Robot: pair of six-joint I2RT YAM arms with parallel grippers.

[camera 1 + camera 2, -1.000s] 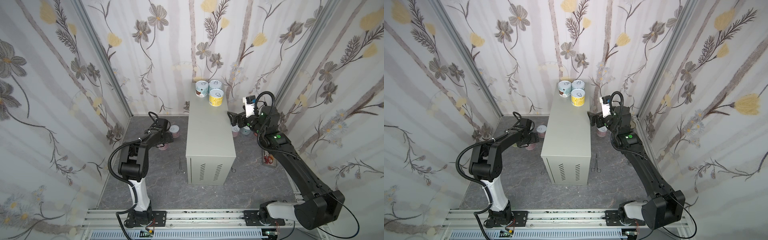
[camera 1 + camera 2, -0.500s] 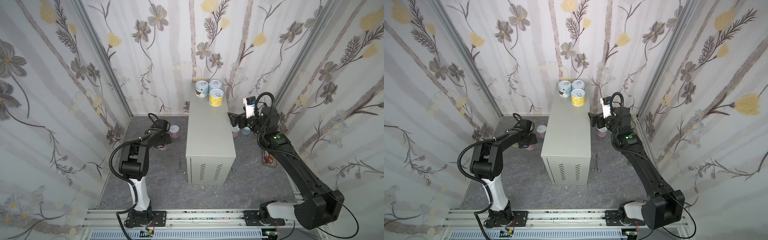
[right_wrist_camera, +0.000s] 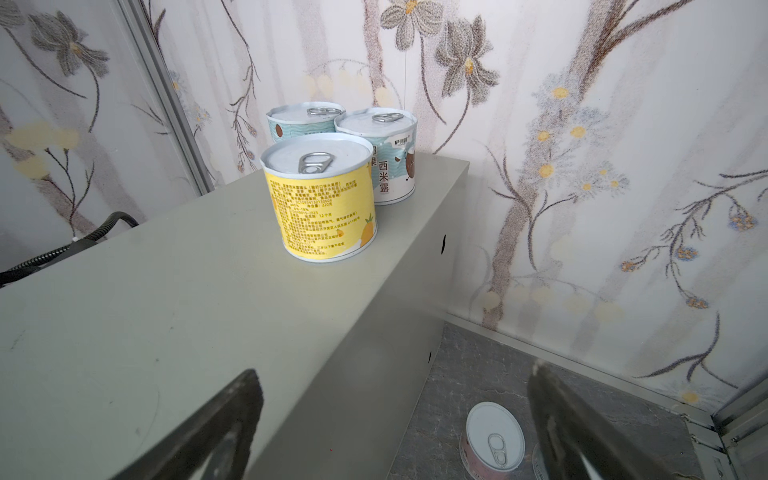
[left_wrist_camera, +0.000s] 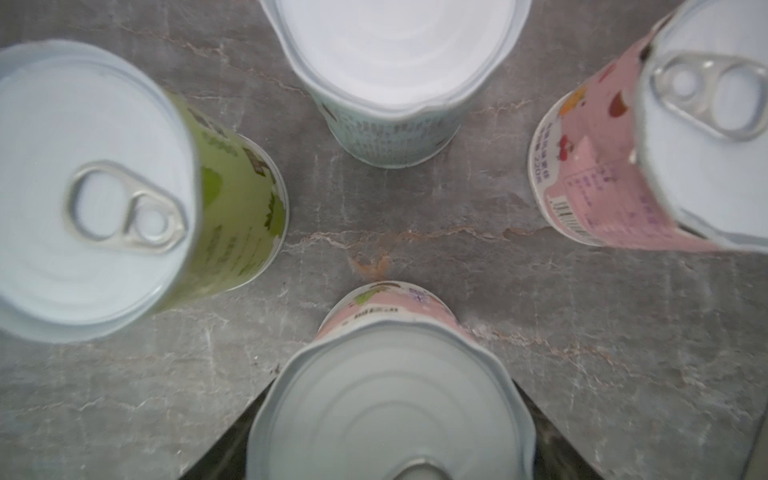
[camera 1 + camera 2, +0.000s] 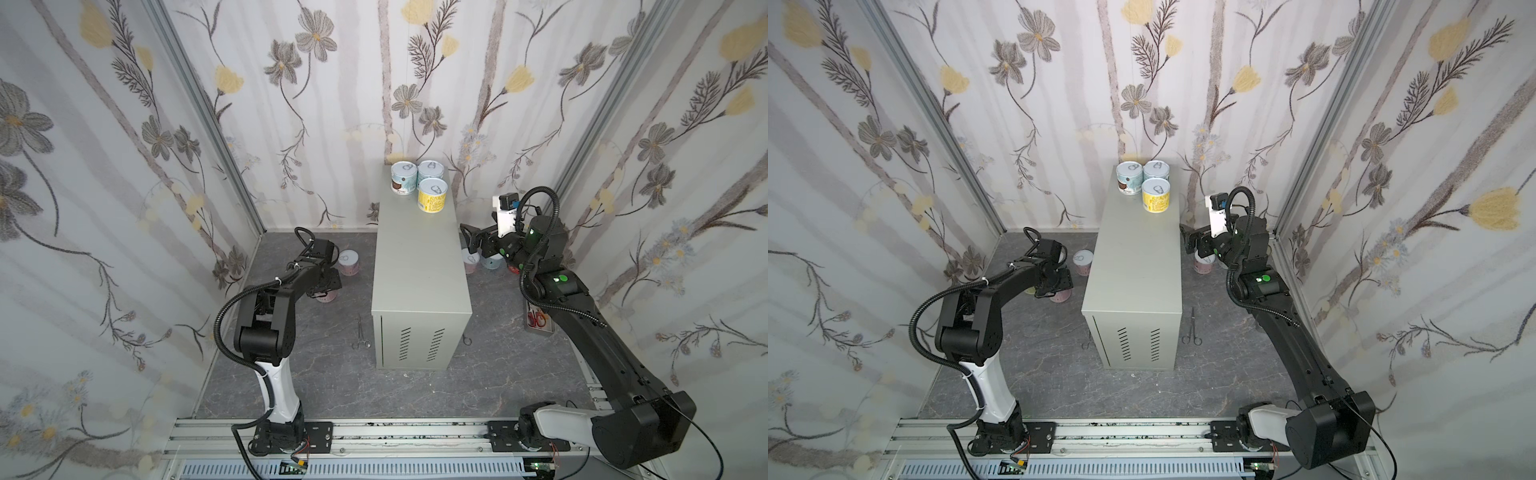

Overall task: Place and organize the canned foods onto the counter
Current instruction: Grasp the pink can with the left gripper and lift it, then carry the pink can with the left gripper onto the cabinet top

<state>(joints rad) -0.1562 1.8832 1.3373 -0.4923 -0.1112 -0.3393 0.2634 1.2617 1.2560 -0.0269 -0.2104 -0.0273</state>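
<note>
Since the white lid of the pink can [image 4: 386,399] hides where metal meets label, I cannot tell whether the left fingers [image 4: 224,449] are already pressing on it or are only drawn in close. They stand one to each side of it, coming down from above, and the can stands upright on the floor [image 4: 415,216], off the left side of the bench [image 5: 415,257].

Around it stand a green can [image 4: 95,191], a pale-blue can [image 4: 395,62] and a second pink can [image 4: 685,158]. All are upright, with bare floor between them. That spacing looks like what lets the fingers drop over one can without knocking its neighbours.

Across the room the right fingers [image 3: 220,424] are spread wide with nothing between them. They hover about level with the bench top, just off its right edge, above a right-side pink can [image 3: 492,440] on the floor. To my eye they are held off the top to leave it free.

On the bench, three cans sit tight together at the back right corner. Two blue-and-white cans [image 5: 404,178] [image 5: 431,169] stand side by side along the back edge, and the yellow can [image 5: 432,199] is just in front by the right edge. Packing them at the back leaves most of the top open for the cans on the floor, so I judge most of the job is left.
</note>
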